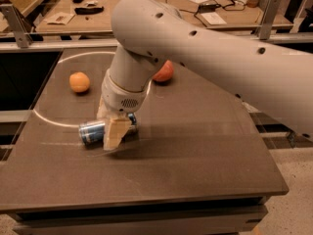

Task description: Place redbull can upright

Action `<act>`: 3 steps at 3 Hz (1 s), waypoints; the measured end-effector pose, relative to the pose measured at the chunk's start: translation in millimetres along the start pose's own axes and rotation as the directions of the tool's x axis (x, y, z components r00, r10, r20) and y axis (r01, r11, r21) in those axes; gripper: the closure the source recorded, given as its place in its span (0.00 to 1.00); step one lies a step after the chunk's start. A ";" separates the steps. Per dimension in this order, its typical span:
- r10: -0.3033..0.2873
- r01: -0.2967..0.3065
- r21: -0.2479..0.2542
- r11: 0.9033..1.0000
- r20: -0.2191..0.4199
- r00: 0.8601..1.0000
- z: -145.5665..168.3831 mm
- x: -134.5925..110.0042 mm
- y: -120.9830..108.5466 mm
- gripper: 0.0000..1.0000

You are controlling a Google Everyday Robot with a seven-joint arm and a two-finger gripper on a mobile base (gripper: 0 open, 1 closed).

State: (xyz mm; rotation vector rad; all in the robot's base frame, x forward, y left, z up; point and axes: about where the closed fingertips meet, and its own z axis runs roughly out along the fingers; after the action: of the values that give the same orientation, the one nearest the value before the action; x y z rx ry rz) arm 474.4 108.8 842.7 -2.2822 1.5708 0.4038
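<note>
Presently, the gripper [109, 131] is down at the surface of the dark table [195, 151], on the end of the large white arm [220, 58], which reaches in from the right of the camera view and bends down at the wrist.

The redbull can [92, 132] lies on its side directly under the gripper, not upright. Its silver end points left and its blue body runs rightward beneath the wrist. Part of the gripper crosses in front of the can's middle, so only the left portion and a small blue patch at the right show. The two look to be in contact, or very nearly so. Whether the gripper is clamped on the can or merely set about it cannot be told from this view.

An orange [79, 82] rests on the table behind the gripper and to its left, well apart from the can. A reddish round fruit [165, 72] sits behind the gripper and to its right, partly hidden by the arm. A white curved line [44, 117] on the table passes just left of the can. A cluttered workbench [146, 9] stands well behind the gripper.
</note>
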 end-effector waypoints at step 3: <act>-0.194 0.213 0.143 0.967 -0.136 0.972 -48.4 -14.5 -7.1 1.00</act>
State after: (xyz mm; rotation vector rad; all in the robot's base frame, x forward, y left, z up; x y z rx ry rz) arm 477.9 102.4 893.3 -2.3522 1.3501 0.0869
